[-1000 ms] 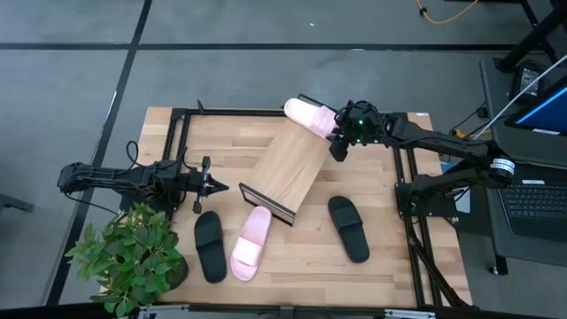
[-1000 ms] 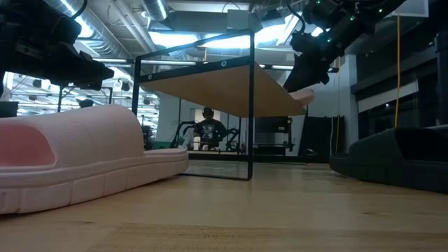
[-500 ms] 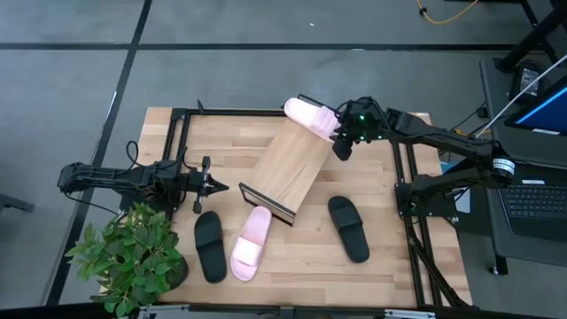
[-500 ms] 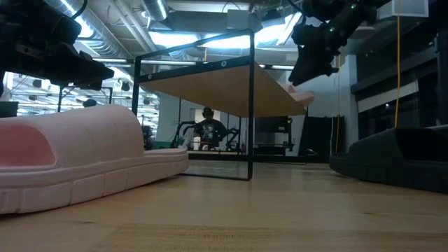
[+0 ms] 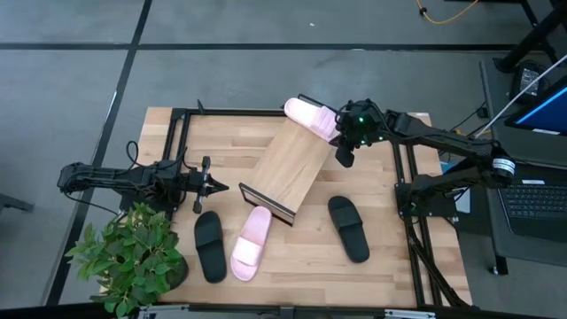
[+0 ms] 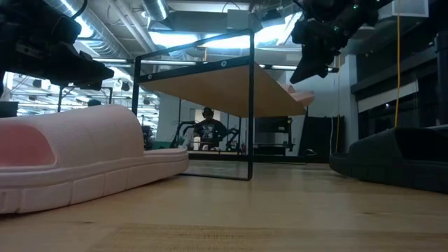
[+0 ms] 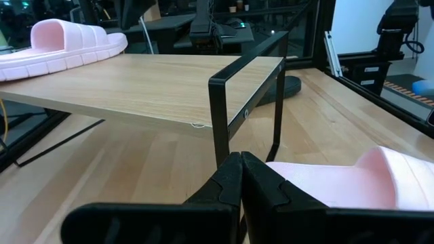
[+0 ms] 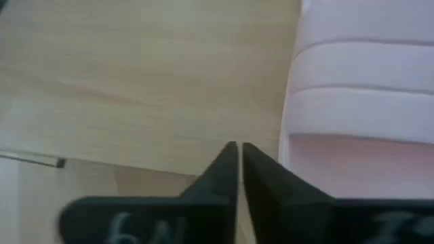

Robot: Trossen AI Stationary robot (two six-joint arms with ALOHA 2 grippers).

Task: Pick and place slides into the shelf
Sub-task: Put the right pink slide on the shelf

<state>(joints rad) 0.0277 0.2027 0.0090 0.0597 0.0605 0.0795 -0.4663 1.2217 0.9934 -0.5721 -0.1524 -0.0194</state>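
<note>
A pale pink slide [image 5: 310,117] lies sole-down on the raised far end of the slanted wooden shelf [image 5: 288,168]; it also shows beside my fingers [image 8: 359,88]. My right gripper [image 5: 342,158] hovers shut just right of that slide, above the shelf's right edge, and holds nothing. A second pink slide [image 5: 251,241] and two black slides [image 5: 210,246] [image 5: 348,228] lie flat on the table. My left gripper [image 5: 213,186] waits shut near the table's left side, level with the shelf's low end [image 7: 224,102].
A potted plant [image 5: 133,257] stands at the near left corner. Black frame rails [image 5: 403,177] run along the table's left and right sides. Bare tabletop [image 5: 301,248] shows between the pink and the right black slide.
My right gripper has risen a little off the pink slide on the shelf and drawn slightly toward the table's right edge, and its fingers have shut on nothing. The slide has stayed where it lay on the shelf's far end.
</note>
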